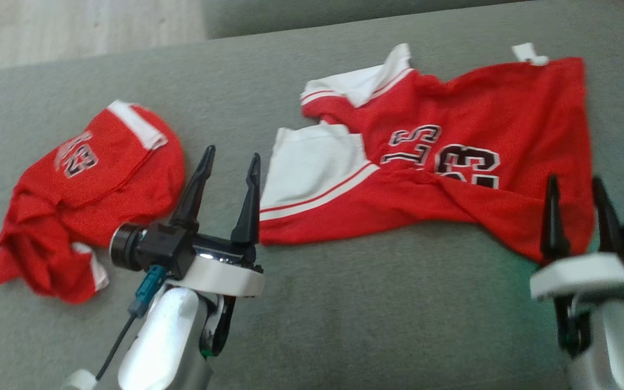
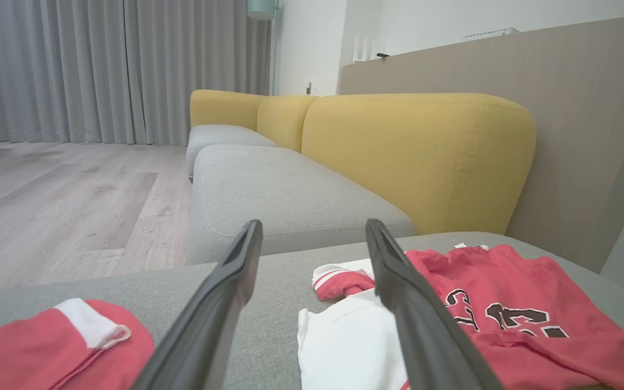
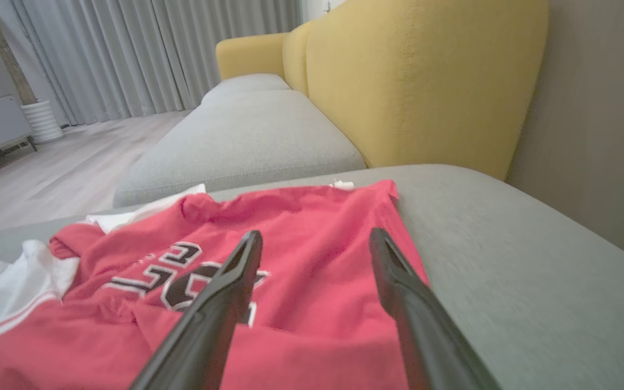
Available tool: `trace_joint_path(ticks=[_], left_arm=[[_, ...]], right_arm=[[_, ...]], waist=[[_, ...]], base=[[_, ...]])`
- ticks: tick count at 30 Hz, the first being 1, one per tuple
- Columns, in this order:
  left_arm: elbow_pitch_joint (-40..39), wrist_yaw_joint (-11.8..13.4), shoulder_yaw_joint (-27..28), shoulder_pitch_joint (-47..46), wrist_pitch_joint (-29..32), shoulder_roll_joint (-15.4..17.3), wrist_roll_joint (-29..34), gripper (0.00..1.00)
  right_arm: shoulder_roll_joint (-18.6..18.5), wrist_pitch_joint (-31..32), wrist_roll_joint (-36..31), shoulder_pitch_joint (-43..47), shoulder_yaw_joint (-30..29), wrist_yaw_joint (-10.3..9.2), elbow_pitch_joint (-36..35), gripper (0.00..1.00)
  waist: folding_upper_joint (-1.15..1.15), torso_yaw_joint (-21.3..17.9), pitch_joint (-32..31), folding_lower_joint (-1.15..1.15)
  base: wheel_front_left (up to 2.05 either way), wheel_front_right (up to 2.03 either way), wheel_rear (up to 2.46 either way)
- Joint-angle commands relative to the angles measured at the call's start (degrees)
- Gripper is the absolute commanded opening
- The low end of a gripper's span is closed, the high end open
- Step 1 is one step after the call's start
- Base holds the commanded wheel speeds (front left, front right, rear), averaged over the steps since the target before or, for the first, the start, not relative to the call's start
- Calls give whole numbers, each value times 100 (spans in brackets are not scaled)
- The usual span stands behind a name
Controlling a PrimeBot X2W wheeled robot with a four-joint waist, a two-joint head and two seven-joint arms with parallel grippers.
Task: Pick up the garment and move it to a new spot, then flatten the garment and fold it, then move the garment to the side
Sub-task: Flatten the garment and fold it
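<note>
Garment point(image 1: 453, 162) is a red jersey with white sleeves edged in thin red stripes. It has black lettering and numbers outlined in white, sideways in the head view and partly hidden by a crease. It lies roughly spread out on the right-centre of the grey cushion point(image 1: 344, 303), not flat: wrinkled, with a long diagonal fold across the near part and one sleeve bunched at the far edge. There is a small white tag point(image 1: 528, 52) at its far right corner. The left gripper point(image 1: 232, 153) is released, fingers wide apart and holding nothing. It sits just left of the near white sleeve, between the garment and a second red jersey point(image 1: 90, 200), which lies crumpled in a heap on the left of the cushion. In the left wrist view the left gripper point(image 2: 313, 225) frames bare cushion, with the white sleeve behind its right finger. The right gripper point(image 1: 574, 180) is also released and empty, its fingers over the garment's near right corner; can't tell if they touch the cloth. In the right wrist view the right gripper point(image 3: 316, 233) has red fabric point(image 3: 301, 227) between its spread fingers. Behind are a yellow backrest point(image 2: 415, 157), grey curtains point(image 2: 101, 70) and a wood floor point(image 2: 46, 206).
</note>
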Motion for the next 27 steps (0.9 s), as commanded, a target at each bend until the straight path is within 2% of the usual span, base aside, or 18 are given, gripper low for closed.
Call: trace_joint_path(ticks=[1,6,13,21,27], left_arm=[[-150,-7,239,-41,-46,37,72,100],[-75,-79,390,2,-46,41,123,100],[352,-248,370,-303,-21,149,285,100],[1364,-427,168,-1287,931,424,463,100],[2166,-347,184,-1990,1603,687,589,100]], right_arm=[[42,-61,19,-3,154,-4,-288,100],[67,-61,317,561,409,-4,-608,100],[69,-62,620,598,492,-4,-898,100],[69,-62,1006,527,516,-4,-948,100],[69,-62,1137,427,678,-4,-968,100]], waist=[[0,-238,-117,1],[0,-518,-142,1],[0,-806,95,1],[0,-1110,589,1],[0,-1348,821,1]], base=[[0,0,0],[0,0,0],[0,0,0],[0,0,0],[0,0,0]])
